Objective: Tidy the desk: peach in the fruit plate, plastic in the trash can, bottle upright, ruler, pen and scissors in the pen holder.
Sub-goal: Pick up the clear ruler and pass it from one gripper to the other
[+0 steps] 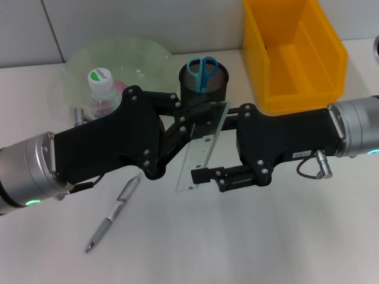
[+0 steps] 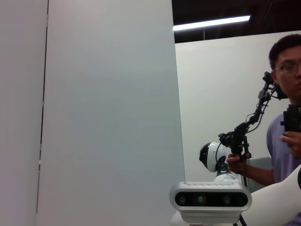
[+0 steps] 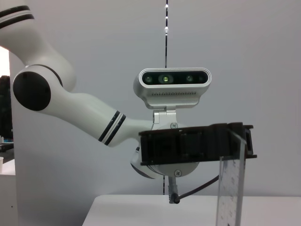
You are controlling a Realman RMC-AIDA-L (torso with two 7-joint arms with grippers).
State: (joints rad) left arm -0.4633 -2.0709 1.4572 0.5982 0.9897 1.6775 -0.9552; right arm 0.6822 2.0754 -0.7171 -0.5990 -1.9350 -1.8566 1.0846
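While the scissors point(image 1: 202, 71) already stand in the mesh pen holder point(image 1: 204, 83) and the bottle point(image 1: 102, 90) is upright, the transparent ruler point(image 1: 200, 151) hangs between both claws; the left claw point(image 1: 188, 118) pinches its top, the right claw point(image 1: 201, 176) is open around its lower part, and the pen point(image 1: 113, 213) lies on the worktop point(image 1: 249, 242)

Both of your grippers, left gripper point(image 1: 190, 112) and right gripper point(image 1: 204, 174), are matte black, angular housings dotted with small silver screws. Each mounts on a brushed silver wrist cuff with a green indicator light. A black cable loops beside the right gripper's silver connector plug; a white label sits nearby.
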